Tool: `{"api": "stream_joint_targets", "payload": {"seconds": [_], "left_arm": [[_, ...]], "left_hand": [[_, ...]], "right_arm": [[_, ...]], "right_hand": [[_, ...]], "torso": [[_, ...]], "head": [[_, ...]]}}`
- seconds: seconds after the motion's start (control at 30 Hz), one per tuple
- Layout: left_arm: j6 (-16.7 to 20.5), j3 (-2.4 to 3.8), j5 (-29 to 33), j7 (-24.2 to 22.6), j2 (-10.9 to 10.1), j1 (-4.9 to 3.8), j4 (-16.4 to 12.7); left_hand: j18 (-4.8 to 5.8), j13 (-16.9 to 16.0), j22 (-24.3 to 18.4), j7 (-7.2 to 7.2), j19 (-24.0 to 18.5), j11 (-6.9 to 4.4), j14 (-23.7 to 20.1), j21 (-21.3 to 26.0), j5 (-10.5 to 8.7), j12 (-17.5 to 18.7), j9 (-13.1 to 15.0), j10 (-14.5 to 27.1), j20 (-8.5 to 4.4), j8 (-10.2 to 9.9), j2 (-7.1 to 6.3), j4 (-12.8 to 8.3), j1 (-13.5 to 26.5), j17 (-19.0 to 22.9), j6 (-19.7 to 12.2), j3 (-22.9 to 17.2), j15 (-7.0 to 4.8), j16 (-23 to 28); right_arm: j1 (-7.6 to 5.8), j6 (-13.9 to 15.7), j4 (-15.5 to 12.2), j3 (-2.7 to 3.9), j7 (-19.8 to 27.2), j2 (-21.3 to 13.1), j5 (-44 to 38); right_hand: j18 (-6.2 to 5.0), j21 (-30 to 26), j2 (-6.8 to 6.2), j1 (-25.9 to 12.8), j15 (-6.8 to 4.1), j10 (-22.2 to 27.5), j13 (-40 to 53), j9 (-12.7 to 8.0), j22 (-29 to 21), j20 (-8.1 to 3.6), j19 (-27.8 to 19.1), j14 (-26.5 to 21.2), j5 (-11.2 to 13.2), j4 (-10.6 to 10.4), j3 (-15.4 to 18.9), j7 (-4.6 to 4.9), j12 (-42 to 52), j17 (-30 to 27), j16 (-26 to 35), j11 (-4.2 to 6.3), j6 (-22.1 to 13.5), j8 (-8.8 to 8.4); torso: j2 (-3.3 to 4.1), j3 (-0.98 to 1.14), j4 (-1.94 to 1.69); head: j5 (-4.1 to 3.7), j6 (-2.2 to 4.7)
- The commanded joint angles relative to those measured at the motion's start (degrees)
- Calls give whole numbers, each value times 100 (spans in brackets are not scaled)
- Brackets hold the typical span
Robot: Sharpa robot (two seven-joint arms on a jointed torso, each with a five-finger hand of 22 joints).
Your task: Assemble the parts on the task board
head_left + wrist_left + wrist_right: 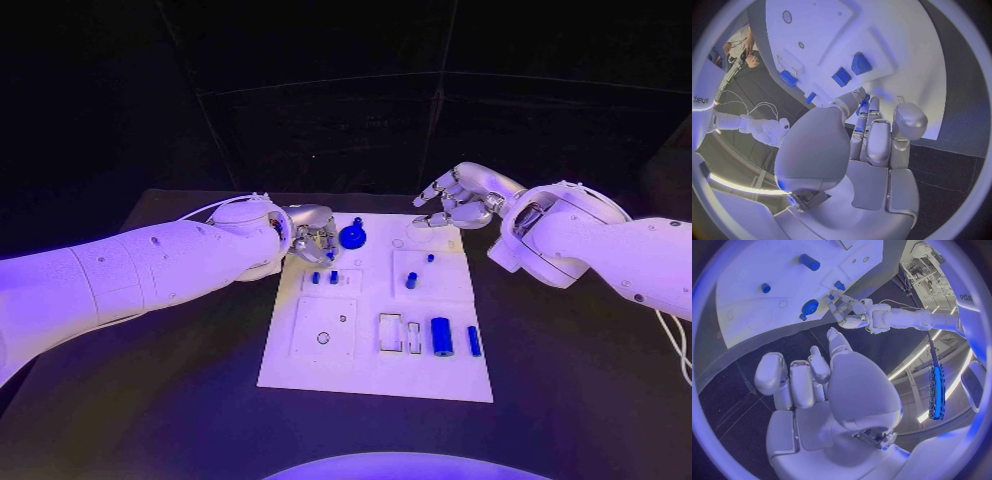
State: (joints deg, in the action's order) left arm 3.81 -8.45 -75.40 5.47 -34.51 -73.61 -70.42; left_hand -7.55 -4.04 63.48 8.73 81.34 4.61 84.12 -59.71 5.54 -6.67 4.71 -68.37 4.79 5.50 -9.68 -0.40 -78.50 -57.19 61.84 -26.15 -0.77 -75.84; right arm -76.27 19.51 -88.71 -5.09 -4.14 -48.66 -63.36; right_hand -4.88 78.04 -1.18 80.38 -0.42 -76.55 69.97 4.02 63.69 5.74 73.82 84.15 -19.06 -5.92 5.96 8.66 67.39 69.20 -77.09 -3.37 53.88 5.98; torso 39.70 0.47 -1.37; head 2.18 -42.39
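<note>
Black table [173, 370]: left hand's [307, 238] fingers [320, 252] beside round blue part [353, 237]

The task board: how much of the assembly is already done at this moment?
Done: small blue pegs stand upright in the task board. In hand: the left hand has a small blue piece between its fingertips; a grip cannot be confirmed. The right hand hovers open. Left: a blue cylinder lies near the front slots.
</note>
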Motion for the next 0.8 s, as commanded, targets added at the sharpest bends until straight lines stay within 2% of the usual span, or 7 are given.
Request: {"api": "stream_joint_targets", "payload": {"seconds": [0.03, 0.37, 0.8], "left_arm": [[-41, 2, -12, 46, 7, -6, 2], [94, 2, -12, 25, -20, -6, -4], [187, 3, -9, -13, -102, -5, -47]], "left_hand": [[95, 7, -9, 0, -14, 19, 24, 30, -10, 46, -17, 53, 42, -51, -6, 5, 82, 12, -70, 41, 46, 18], [86, 11, -25, 26, -31, 66, 13, 73, 36, 160, -86, 240, 76, -191, -118, -3, 160, 73, -376, 148, 82, 16], [81, 8, -37, 33, -35, 78, 4, 95, 39, 188, -83, 310, 87, -178, -118, -4, 165, 120, -413, 198, 92, 28]], "right_arm": [[-11, -22, -17, 4, 7, -4, -26], [-12, -20, -10, 4, 3, -10, -32], [-12, -32, 23, 4, -6, -19, -38]], "right_hand": [[-68, -38, 34, 31, -35, 40, -6, 3, -5, -13, -42, 138, -20, -9, 33, -5, -38, -5, 32, -15, 54, 24], [-68, -38, 34, 31, -35, 40, -6, 3, -5, -13, -42, 138, -20, -9, 33, -5, -38, -5, 32, -15, 54, 24], [-71, -46, 31, 33, -35, 51, -22, 2, -19, -13, -49, 135, -17, -11, 39, -5, -57, -22, 45, -15, 50, 23]], "torso": [[2, 1, -1], [0, -1, -4], [-1, 0, -1]], "head": [[4, 2], [3, 2], [-3, 4]]}}
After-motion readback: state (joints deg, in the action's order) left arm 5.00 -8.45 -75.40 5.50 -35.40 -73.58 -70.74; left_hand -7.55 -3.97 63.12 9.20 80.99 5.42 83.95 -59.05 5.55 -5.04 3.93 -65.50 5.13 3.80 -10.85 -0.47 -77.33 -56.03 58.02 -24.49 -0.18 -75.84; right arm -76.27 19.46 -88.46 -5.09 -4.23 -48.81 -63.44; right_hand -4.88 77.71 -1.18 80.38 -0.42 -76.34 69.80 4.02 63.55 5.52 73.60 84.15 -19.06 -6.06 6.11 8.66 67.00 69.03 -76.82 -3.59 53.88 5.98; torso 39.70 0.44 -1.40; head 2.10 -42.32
